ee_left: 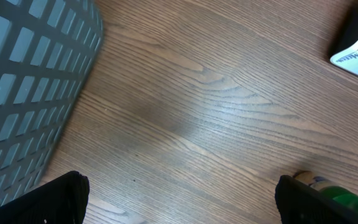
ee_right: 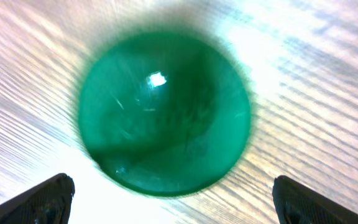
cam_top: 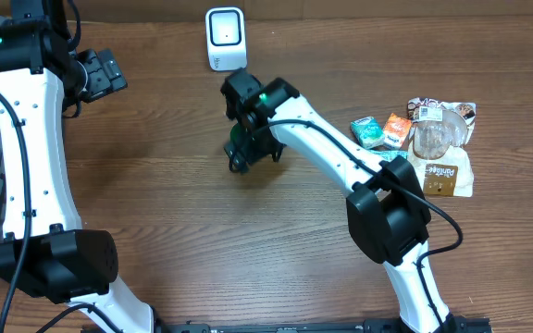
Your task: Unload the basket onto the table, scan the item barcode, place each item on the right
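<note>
The green item [ee_right: 166, 106] stands on the table [cam_top: 174, 213], near the scanner [cam_top: 225, 37]. The right gripper [ee_right: 176, 190] points straight down over it, with jaws apart on both sides and not touching. I think it should close centred, then lift and turn the barcode to the scanner. The left gripper [ee_left: 179, 199] is apart too, beside the basket [ee_left: 30, 81].
</note>
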`<state>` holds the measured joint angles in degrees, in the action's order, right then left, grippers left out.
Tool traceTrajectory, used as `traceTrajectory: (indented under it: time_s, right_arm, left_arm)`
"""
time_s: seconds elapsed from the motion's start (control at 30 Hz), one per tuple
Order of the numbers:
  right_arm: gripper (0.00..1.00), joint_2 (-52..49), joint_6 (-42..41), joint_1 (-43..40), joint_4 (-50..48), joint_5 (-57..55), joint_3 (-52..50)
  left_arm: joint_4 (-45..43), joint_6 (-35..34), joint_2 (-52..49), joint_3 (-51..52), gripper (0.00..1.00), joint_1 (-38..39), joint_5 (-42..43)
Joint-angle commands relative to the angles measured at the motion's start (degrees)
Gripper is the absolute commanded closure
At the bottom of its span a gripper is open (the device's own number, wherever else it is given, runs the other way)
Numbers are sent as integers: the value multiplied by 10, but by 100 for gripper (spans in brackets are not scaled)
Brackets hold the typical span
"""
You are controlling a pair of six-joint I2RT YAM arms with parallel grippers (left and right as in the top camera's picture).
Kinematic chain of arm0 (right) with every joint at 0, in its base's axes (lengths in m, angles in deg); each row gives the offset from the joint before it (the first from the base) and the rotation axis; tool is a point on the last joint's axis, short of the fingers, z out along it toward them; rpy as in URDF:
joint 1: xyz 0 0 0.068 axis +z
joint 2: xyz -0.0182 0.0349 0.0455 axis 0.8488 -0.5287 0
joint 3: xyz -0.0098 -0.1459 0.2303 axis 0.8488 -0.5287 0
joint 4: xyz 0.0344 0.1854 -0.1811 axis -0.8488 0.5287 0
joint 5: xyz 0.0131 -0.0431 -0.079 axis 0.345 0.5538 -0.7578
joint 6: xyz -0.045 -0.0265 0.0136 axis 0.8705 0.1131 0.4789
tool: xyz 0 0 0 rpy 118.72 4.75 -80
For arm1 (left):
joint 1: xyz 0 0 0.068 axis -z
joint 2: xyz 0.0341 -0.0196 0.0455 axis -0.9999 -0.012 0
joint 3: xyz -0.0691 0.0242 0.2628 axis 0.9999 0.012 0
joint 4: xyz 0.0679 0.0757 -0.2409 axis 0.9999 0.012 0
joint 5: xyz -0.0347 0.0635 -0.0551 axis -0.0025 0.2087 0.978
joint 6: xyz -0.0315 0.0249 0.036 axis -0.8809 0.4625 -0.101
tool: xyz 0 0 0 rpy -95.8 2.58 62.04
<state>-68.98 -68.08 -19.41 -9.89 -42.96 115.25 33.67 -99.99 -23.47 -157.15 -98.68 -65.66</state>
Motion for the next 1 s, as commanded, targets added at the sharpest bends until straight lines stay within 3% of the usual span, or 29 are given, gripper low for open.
traceTrajectory:
  time_s: [0.0, 0.13, 0.3, 0.97]
  right_arm:
    - [0, 10, -138, 1, 4, 3, 62]
    - [2, 7, -271, 1, -24, 2, 66]
    - [5, -4, -350, 1, -54, -37, 48]
    - [24, -32, -344, 2, -60, -66, 37]
  left_arm:
    - [0, 2, -4, -2, 0, 4, -3]
    - [0, 2, -4, -2, 1, 4, -3]
    - [0, 2, -4, -2, 0, 4, -3]
    - [0, 2, -4, -2, 0, 4, -3]
